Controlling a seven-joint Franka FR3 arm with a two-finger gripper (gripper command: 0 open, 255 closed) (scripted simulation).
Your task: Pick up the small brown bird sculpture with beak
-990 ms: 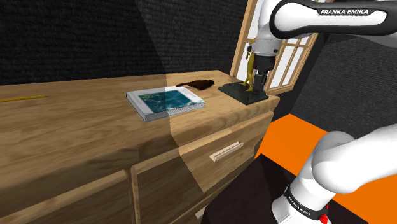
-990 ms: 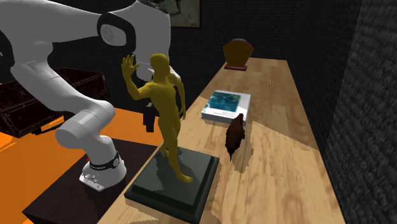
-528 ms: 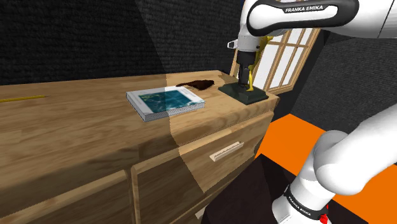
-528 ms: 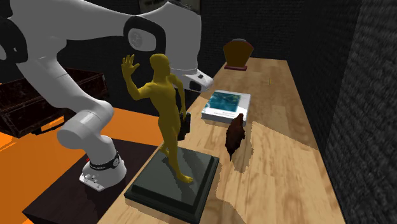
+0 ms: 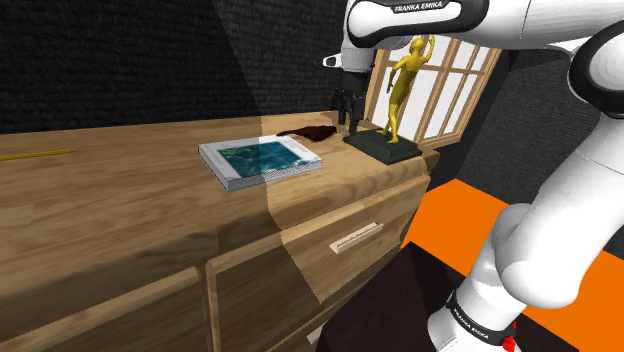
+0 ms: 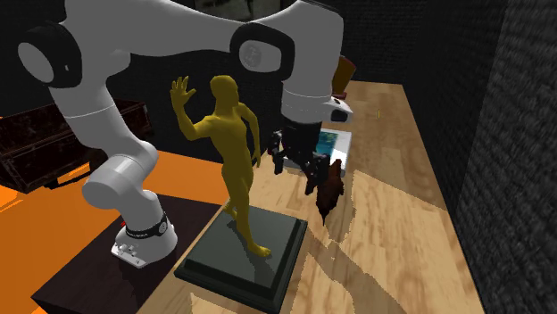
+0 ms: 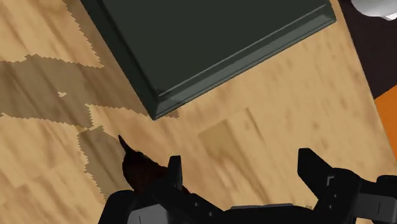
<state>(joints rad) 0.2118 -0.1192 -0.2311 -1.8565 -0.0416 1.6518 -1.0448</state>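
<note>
The small dark brown bird sculpture (image 5: 310, 132) (image 6: 330, 192) rests on the wooden dresser top (image 5: 120, 200) between a book and a statue's base. My black gripper (image 5: 347, 112) (image 6: 297, 171) hangs open just above the dresser, close beside the bird on the statue's side. In the wrist view the gripper (image 7: 245, 168) has its fingers wide apart over bare wood. The bird (image 7: 137, 170) lies just outside one finger (image 7: 175, 170), its pointed beak toward the dark base. Nothing is between the fingers.
A golden human statue (image 5: 403, 85) (image 6: 234, 152) stands on a dark square base (image 5: 385, 148) (image 6: 245, 254) (image 7: 210, 44) right beside the gripper. A blue-covered book (image 5: 260, 160) (image 6: 317, 147) lies past the bird. The dresser's edge and an orange floor (image 5: 480, 230) are near.
The arm swung from the far side of the statue, past it, to the bird. The gripper now hangs low beside the bird. Bird, book and statue have not moved.
</note>
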